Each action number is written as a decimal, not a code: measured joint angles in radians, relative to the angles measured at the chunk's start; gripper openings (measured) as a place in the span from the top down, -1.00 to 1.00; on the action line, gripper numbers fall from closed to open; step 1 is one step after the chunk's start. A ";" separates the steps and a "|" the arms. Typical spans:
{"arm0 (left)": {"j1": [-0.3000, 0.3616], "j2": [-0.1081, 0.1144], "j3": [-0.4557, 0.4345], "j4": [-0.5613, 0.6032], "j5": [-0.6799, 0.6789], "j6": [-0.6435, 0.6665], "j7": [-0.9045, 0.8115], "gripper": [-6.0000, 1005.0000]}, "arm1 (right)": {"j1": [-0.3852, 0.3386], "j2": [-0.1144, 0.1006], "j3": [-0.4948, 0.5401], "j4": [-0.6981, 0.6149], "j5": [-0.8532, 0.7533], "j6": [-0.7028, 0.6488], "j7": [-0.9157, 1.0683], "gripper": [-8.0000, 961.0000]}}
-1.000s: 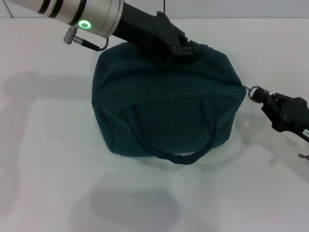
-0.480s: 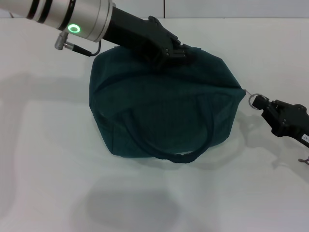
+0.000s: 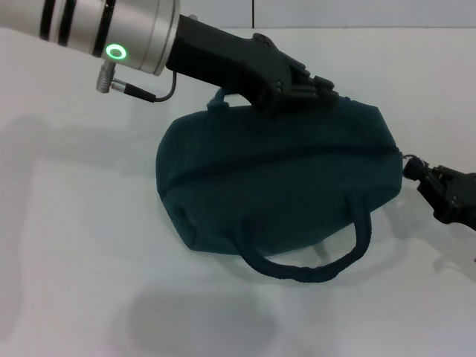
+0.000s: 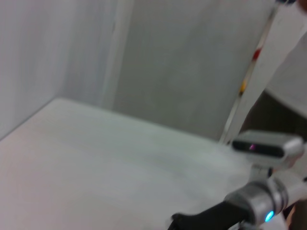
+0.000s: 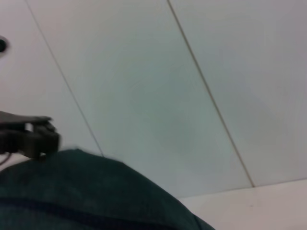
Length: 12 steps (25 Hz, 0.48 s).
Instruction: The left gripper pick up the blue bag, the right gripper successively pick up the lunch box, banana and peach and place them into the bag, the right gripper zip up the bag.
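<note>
The blue bag (image 3: 282,186) lies on the white table (image 3: 74,245) with its zipper closed along the top; it also fills the bottom of the right wrist view (image 5: 81,191). My left gripper (image 3: 309,91) reaches in from the upper left and is shut on the bag's top far edge, beside the far handle (image 3: 219,95). My right gripper (image 3: 420,175) is at the bag's right end, shut on the zipper pull (image 3: 411,159). The near handle (image 3: 312,268) lies loose in front. The lunch box, banana and peach are out of view.
The white table stretches bare to the left and in front of the bag. A white wall (image 5: 168,86) stands behind the table. The left wrist view shows only table, wall and a distant arm (image 4: 254,206).
The bag has tipped toward the front and shifted right. The left gripper moved right with it. The right gripper drew back to the right with the zipper pull.
</note>
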 joint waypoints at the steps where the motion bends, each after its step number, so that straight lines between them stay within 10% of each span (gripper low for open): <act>1: 0.004 0.000 0.000 0.000 -0.018 0.004 0.000 0.78 | -0.006 -0.001 0.002 0.000 0.002 0.000 0.000 0.96; 12: 0.037 0.003 -0.001 -0.001 -0.090 0.007 0.016 0.37 | -0.023 -0.005 0.031 0.000 0.007 -0.004 0.004 0.95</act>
